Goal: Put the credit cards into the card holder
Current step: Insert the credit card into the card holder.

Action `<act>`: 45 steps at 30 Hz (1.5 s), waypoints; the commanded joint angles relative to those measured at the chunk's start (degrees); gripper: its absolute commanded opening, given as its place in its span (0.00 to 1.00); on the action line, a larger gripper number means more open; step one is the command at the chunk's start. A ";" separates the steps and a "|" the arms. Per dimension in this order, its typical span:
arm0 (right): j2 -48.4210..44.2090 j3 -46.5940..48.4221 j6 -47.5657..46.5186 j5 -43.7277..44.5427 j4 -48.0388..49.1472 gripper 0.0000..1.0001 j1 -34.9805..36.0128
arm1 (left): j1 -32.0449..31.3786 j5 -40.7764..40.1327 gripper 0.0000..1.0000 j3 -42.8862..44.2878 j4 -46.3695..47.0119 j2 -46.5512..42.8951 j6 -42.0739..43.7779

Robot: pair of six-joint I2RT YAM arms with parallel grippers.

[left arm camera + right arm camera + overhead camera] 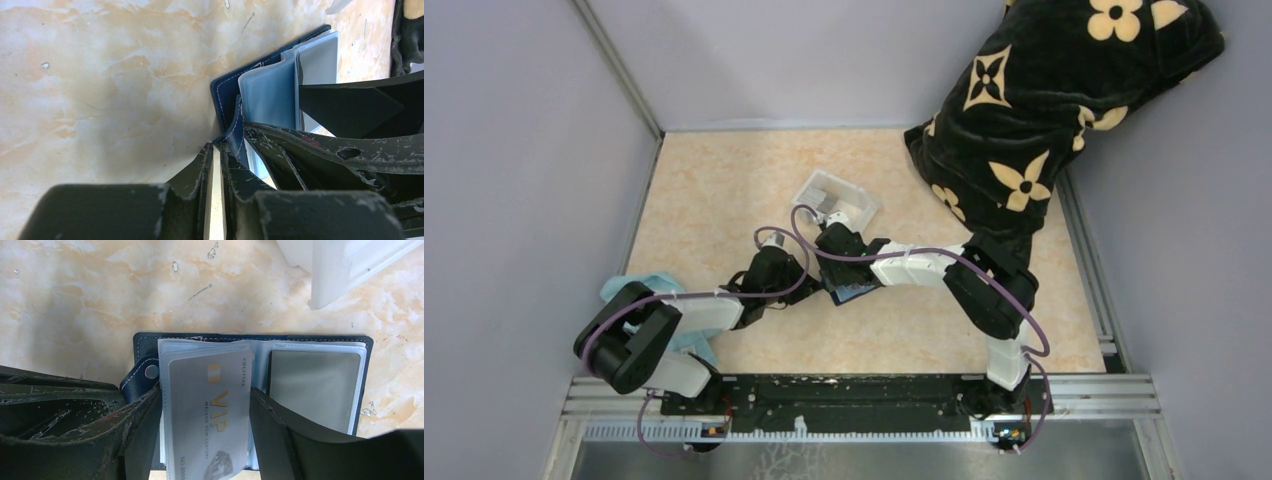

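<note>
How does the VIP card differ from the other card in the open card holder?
The VIP card bears gold lettering; the other card looks plain grey. The VIP card lies between the fingers of the right gripper; the other card sits tucked in its sleeve. Both are grey rectangles on the card holder.

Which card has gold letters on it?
The silver card between the fingers of the right hand says VIP in gold; the card in the wallet's right sleeve is plain grey.

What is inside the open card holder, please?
The card holder shows clear sleeves, a grey VIP card on the stud side, another grey card sleeved opposite. Anything beneath is hidden.
</note>
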 commanded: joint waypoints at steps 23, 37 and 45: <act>-6.52 -0.45 -0.45 -0.55 -9.58 0.92 0.16 | -0.38 -3.62 0.18 -1.80 -12.23 -7.10 1.44; -12.03 4.24 -3.30 2.12 -10.33 0.92 -0.17 | -0.38 -4.32 0.19 0.30 -15.90 -11.89 1.36; -12.48 2.30 -3.72 0.80 -10.95 0.90 -0.26 | -2.99 -0.99 0.21 2.26 -15.17 -14.01 -0.19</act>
